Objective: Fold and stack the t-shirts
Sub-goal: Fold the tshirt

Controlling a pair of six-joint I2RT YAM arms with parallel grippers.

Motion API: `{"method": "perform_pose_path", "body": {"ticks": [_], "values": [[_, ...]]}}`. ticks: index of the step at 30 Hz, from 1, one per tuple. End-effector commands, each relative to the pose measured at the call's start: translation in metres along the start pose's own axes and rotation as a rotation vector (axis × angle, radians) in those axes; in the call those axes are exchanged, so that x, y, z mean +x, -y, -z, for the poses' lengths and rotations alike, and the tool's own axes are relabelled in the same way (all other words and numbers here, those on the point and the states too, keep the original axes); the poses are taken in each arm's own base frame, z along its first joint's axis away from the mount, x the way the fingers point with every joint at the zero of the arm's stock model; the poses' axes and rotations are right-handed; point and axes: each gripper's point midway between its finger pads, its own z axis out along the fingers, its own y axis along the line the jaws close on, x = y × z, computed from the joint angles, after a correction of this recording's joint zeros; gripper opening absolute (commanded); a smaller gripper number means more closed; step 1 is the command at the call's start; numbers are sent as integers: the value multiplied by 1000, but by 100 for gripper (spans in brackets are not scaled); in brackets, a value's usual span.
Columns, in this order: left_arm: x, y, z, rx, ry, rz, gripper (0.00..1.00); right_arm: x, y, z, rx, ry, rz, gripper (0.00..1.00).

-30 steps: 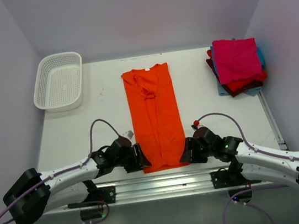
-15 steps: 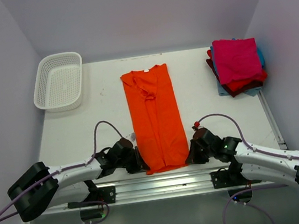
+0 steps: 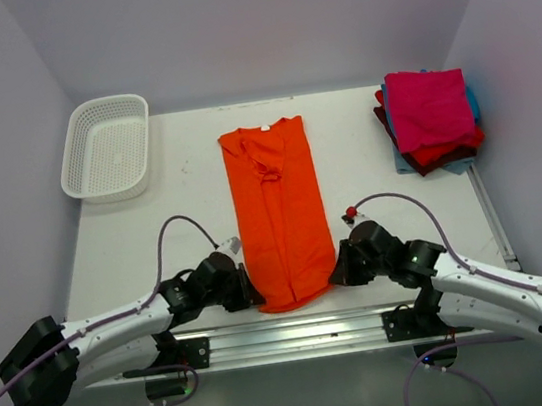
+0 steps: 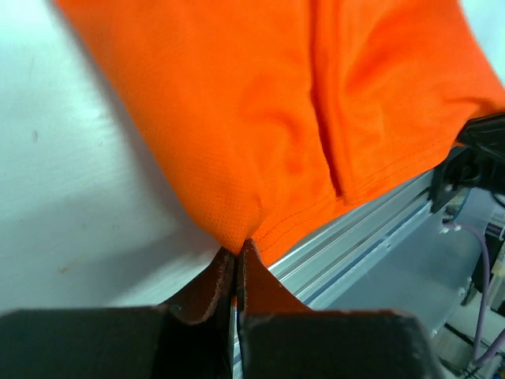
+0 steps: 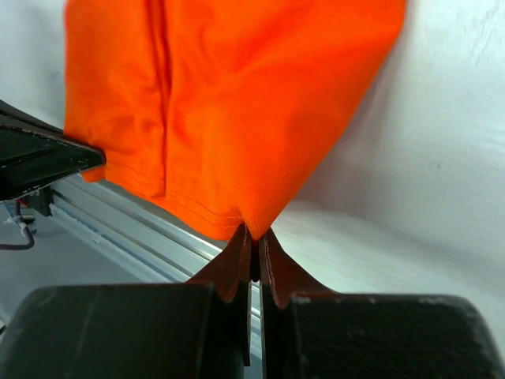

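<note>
A bright orange t-shirt (image 3: pixel 278 212) lies in a long strip down the middle of the table, its sides folded in and its collar at the far end. My left gripper (image 3: pixel 256 296) is shut on its near left hem corner (image 4: pixel 237 241). Pinching the near right hem corner (image 5: pixel 254 225) is my right gripper (image 3: pixel 334 275), also shut. Both corners are lifted slightly off the table. A stack of folded t-shirts (image 3: pixel 429 118) sits at the far right, magenta-pink on top of red, dark maroon and light blue.
A white lattice basket (image 3: pixel 107 147) stands at the far left corner. A metal rail (image 3: pixel 288 327) runs along the table's near edge just in front of the hem. Cables loop over both arms.
Both grippers have closed on the hem corners of the orange t-shirt. The near hem has drawn in and risen a little.
</note>
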Motion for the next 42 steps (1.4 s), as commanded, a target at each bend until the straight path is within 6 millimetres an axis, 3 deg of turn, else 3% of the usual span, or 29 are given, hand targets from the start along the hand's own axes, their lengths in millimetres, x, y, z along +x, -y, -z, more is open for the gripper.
{"method": "perform_pose_path", "body": {"ticks": [1,8,15,17,18,20,25,30,37,42], "values": [[-38,24,14,21,162,-69,0,-32,-16,12,1,100,81,0],[-90,51,32,12,368,-131,3,-73,-25,14,76,213,161,0],[-134,40,39,-56,540,-166,3,-127,-13,17,206,344,189,0],[-137,29,31,-71,537,-185,1,-140,-7,9,227,364,181,0],[-151,38,33,-12,574,-179,1,-145,-7,7,230,370,180,0],[-166,29,24,-27,596,-181,0,-158,-6,-3,244,387,190,0],[-186,20,1,-64,603,-238,0,-179,-4,-25,259,399,200,0],[-209,23,-6,-48,625,-253,0,-194,-8,-44,266,406,218,0],[-235,23,0,-43,657,-256,0,-209,-12,-42,274,433,235,0],[-256,20,1,-40,658,-252,0,-234,-14,-38,292,465,234,0]]}}
